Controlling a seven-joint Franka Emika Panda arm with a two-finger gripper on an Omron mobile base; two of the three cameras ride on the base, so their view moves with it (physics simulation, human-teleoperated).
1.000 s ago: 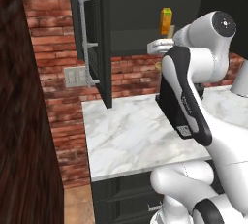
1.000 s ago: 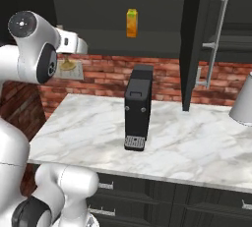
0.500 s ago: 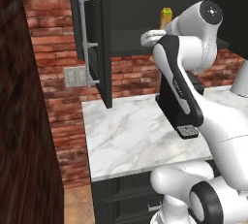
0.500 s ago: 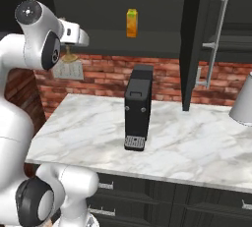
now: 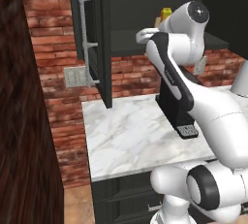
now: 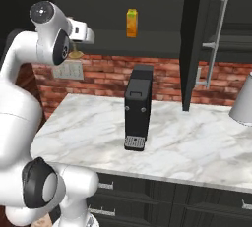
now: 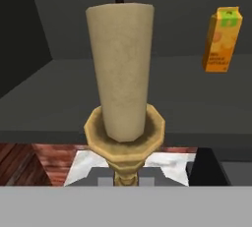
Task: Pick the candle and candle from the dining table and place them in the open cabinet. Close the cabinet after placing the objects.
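- Hand view, from the left: a dark cabinet (image 7: 29,34) wall slants away to the left of the fingers, and its flat dark shelf runs across behind the candle.
- Straight above the fingers stands the candle (image 7: 120,69), a thick cream cylinder with a rough waxy skin and a short dark wick, seated in a brass-gold holder with an eight-sided cup and a slim stem.
- The gripper (image 7: 126,181) is closed tight on that stem; the fingertips themselves are hidden at the bottom edge.
- Up and to the right of the fingers, further back on the shelf, stands a small amber-orange carton (image 7: 222,39), well apart from the candle.
- Below the fingers lie a strip of red brick wall (image 7: 49,159) and a patch of white, grey-veined marble worktop (image 7: 167,164).
- Left base view: an open black cabinet door (image 5: 103,39) with a long silver bar handle (image 5: 85,39) hangs to the left of the arm.
- Right base view: a tall black box-shaped appliance (image 6: 138,107) stands on the marble, below and right of the hand; another dark door with a silver handle (image 6: 216,37) stands further right.
- A pale grey rounded object (image 6: 242,104) sits at the far right edge of the worktop.
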